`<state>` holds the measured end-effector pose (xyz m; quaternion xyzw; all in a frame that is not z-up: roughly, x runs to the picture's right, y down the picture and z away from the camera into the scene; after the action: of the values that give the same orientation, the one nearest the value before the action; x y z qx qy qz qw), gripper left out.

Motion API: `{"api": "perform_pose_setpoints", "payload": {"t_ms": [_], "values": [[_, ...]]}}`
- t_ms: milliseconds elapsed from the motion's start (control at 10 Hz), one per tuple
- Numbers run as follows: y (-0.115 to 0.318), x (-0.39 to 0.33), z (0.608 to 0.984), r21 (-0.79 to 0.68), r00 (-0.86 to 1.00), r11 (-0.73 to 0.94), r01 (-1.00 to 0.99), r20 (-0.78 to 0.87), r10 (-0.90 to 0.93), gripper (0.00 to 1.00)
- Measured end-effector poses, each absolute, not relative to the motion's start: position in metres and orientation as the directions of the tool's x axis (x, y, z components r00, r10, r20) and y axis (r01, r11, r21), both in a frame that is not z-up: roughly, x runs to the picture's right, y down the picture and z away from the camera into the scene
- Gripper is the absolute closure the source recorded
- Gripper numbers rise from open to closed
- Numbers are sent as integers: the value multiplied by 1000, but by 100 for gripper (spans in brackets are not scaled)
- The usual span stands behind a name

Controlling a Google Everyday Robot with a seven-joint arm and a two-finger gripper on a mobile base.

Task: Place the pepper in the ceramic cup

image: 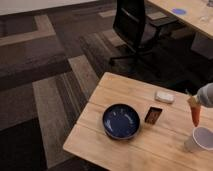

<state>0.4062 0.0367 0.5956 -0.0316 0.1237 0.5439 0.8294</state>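
At the right edge of the view the gripper [194,101] is clamped on the stem end of the pepper [195,115], though most of the arm is cut off and the fingers are hard to make out. The pepper hangs upright, tip pointing to six o'clock. The ceramic cup [200,138] stands on the wooden table [125,90], its mouth just below and slightly toward five o'clock from the tip, so the coming move is probably a short shift and descent. At nine o'clock sit a dark packet [153,115] and a blue bowl [121,120]

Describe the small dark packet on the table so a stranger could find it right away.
On the light wooden table, find the wide dark blue bowl. Just right of it lies the small dark rectangular packet, flat and brownish-black, unlike the pale white pouch behind it.
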Motion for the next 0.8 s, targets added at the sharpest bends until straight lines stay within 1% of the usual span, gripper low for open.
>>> {"api": "perform_pose_setpoints", "payload": {"t_ms": [100, 600, 800], "values": [[30, 407, 596, 87, 387, 417, -905, -239, 891, 100], [28, 407, 595, 91, 392, 422, -902, -238, 889, 100], [18, 411, 587, 122, 402, 434, -892, -224, 888, 100]]}}
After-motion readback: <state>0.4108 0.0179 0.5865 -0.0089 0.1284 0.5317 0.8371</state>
